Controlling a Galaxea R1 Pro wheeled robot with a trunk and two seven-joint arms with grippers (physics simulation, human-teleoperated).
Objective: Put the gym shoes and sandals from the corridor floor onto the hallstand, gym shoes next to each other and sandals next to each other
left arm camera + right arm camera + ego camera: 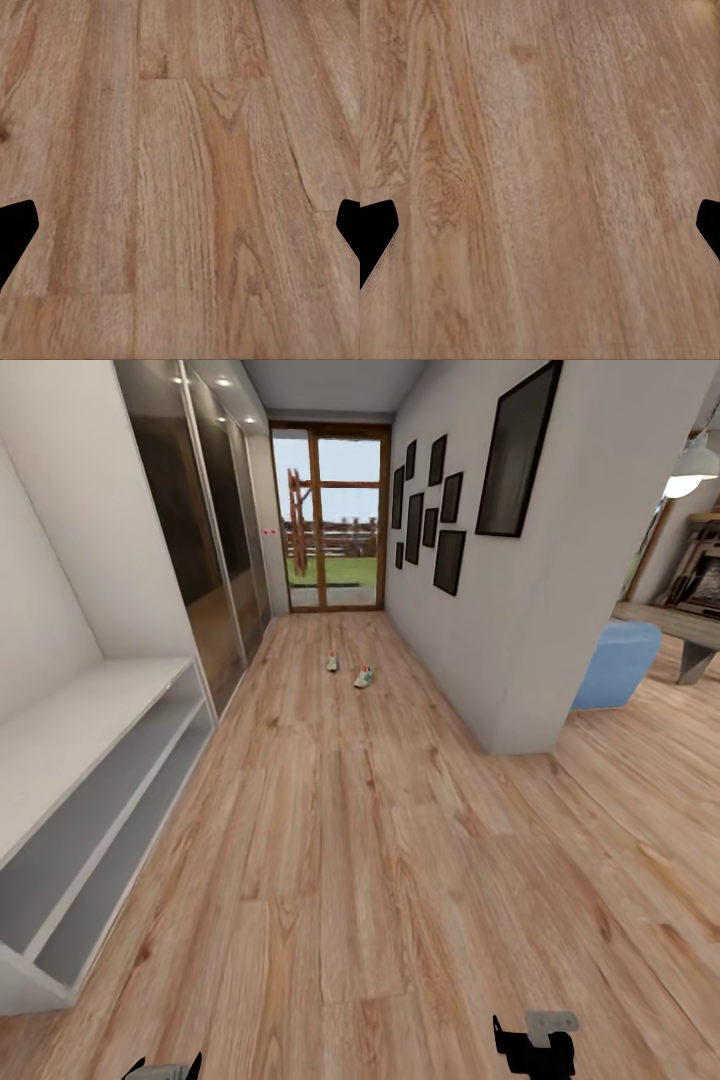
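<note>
Two gym shoes lie far down the corridor floor [350, 840], small and white with red-orange accents: one [332, 661] farther, the other [364, 677] a little nearer and to its right. The sandals are out of view. Along the left wall stands a low light-grey two-shelf unit with a flat top [90, 760], likely the hallstand's base; its upper part is cut off. My left gripper [160, 1068] and right gripper [535, 1045] sit at the picture's bottom edge, far from the shoes. Both wrist views look down on bare planks, the left gripper [180, 232] and right gripper [540, 232] open and holding nothing.
Glass sliding doors [215, 530] line the left wall past the shelf unit. A wall with dark picture frames [500, 610] ends in a corner at right, with a blue pouf [618, 663] beyond it. A glazed door [332, 520] closes the corridor's far end.
</note>
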